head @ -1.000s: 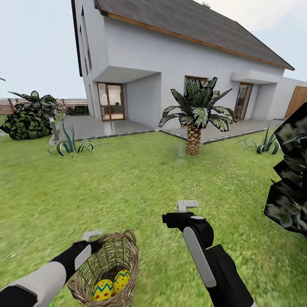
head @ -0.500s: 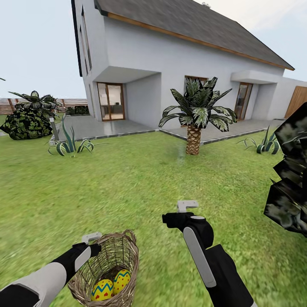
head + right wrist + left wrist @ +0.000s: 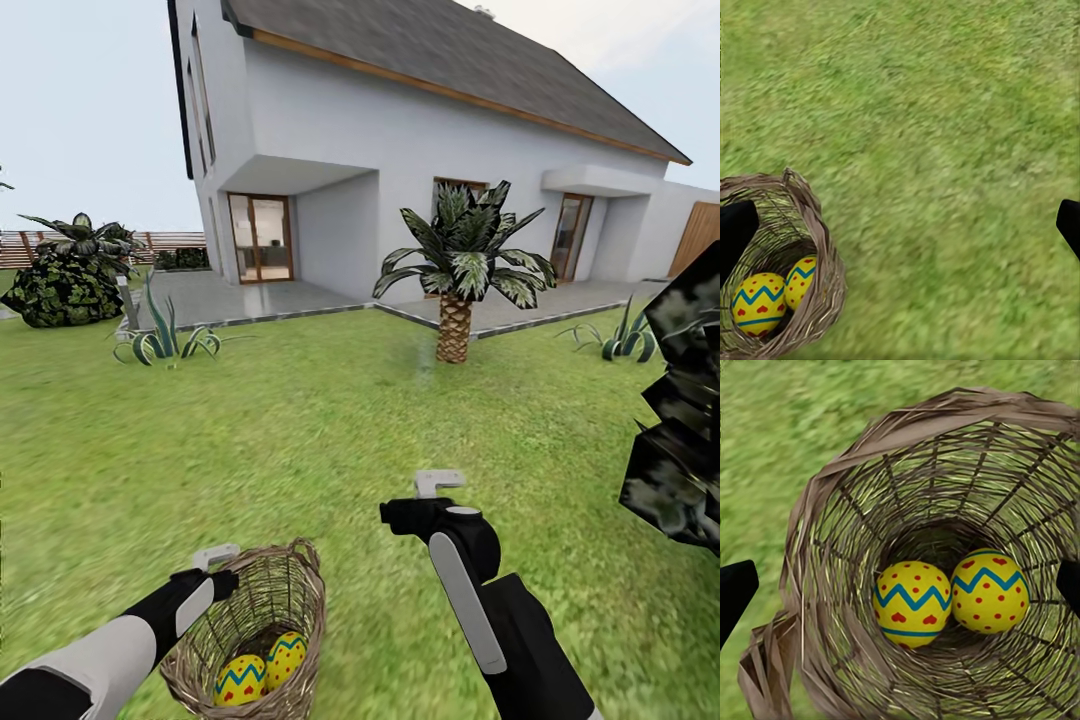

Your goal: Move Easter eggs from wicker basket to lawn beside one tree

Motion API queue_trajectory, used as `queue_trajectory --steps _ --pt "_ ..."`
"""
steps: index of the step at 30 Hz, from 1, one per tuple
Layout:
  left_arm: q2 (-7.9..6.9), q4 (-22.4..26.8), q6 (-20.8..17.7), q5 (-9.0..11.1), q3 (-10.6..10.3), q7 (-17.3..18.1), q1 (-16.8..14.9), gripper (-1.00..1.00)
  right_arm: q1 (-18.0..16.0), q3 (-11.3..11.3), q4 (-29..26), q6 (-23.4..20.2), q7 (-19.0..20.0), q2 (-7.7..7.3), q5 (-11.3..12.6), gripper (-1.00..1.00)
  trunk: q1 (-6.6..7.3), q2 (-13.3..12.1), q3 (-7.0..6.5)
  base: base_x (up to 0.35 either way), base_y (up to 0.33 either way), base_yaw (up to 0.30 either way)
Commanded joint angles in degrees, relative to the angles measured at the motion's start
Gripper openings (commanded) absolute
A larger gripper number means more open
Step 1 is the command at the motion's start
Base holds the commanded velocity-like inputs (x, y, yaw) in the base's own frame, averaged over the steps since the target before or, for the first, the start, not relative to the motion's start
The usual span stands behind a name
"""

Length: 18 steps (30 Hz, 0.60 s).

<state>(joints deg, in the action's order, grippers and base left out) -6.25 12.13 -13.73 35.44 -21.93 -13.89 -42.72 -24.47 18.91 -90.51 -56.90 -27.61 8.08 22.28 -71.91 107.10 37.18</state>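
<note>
While left gripper (image 3: 216, 556) spread above woven wicker basket (image 3: 290, 590), two dotted yellow eggs (image 3: 913, 602) touch inside; right gripper (image 3: 440, 483) spread over mottled lawn (image 3: 330, 420).

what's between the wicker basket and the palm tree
Only bare lawn lies between the wicker basket and the palm tree, seen in the head view.

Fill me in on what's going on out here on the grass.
The robot stands on the lawn facing a house. Its left gripper, fingers spread, hangs over the wicker basket, where two Easter eggs lie side by side at the bottom. The right gripper, also open, hovers empty above bare grass.
</note>
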Motion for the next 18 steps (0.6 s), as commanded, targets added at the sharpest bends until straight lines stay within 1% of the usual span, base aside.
queue_trajectory --steps 1,4,7,14,18 --pt "-0.06 0.18 -0.29 0.50 -0.48 -0.37 -0.01 1.00 -0.05 0.27 -0.04 -0.14 -0.60 -0.01 0.57 1.00 0.01 0.03 0.06 0.000 -0.024 0.132" --pt "-0.03 0.18 -0.26 0.50 -0.48 -0.40 0.00 1.00 -0.05 0.75 -0.04 -0.12 -0.60 -0.02 0.57 1.00 0.01 0.03 0.06 0.000 -0.083 0.148" --pt "-0.05 0.18 -0.22 0.51 -0.48 -0.42 0.00 1.00 -0.05 0.97 -0.06 -0.13 -0.60 -0.05 0.57 1.00 0.01 0.03 0.06 0.000 -0.148 0.074" --pt "-0.05 0.18 -0.17 0.51 -0.48 -0.36 0.00 1.00 -0.05 1.11 -0.10 -0.09 -0.60 -0.04 0.57 1.00 0.01 0.03 0.06 0.000 -0.172 0.019" --pt "-0.04 0.18 -0.16 0.51 -0.48 -0.35 0.00 1.00 -0.05 1.13 -0.11 -0.10 -0.60 -0.03 0.57 1.00 0.01 0.03 0.06 0.000 -0.234 0.004"
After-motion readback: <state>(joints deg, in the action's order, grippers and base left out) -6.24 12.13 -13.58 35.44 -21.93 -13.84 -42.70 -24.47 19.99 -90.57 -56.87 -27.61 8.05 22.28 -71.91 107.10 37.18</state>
